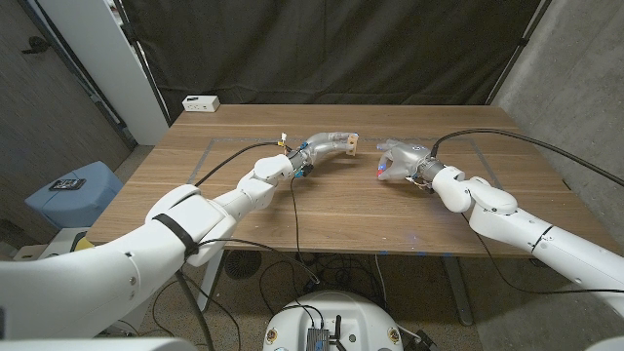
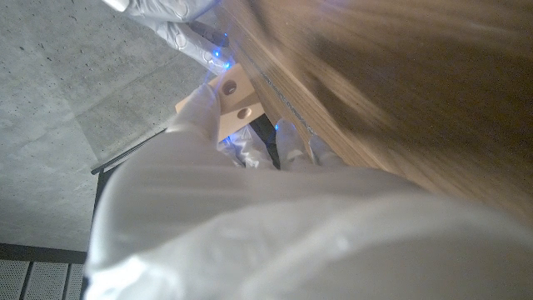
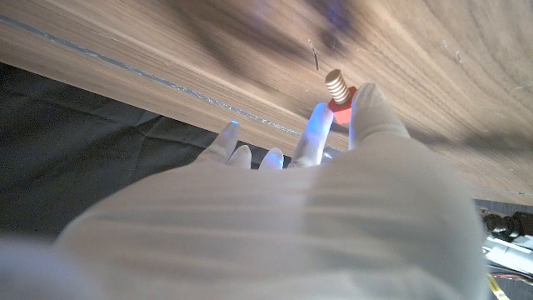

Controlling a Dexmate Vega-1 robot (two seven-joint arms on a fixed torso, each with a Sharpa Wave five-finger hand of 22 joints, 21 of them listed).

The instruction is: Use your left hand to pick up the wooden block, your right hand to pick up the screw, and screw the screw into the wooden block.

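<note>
Left robot hand gripping wooden block above table middle, toward far edge. Right robot hand pinching red-headed screw just beside, block and screw apart.

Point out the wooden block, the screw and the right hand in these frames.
wooden block point(image 2: 234, 102): left wrist view, on its pale face beside the holes.
screw point(image 3: 336, 82): right wrist view, on its threaded shaft.
right hand point(image 1: 398, 159): head view, on the hand's back.
</note>
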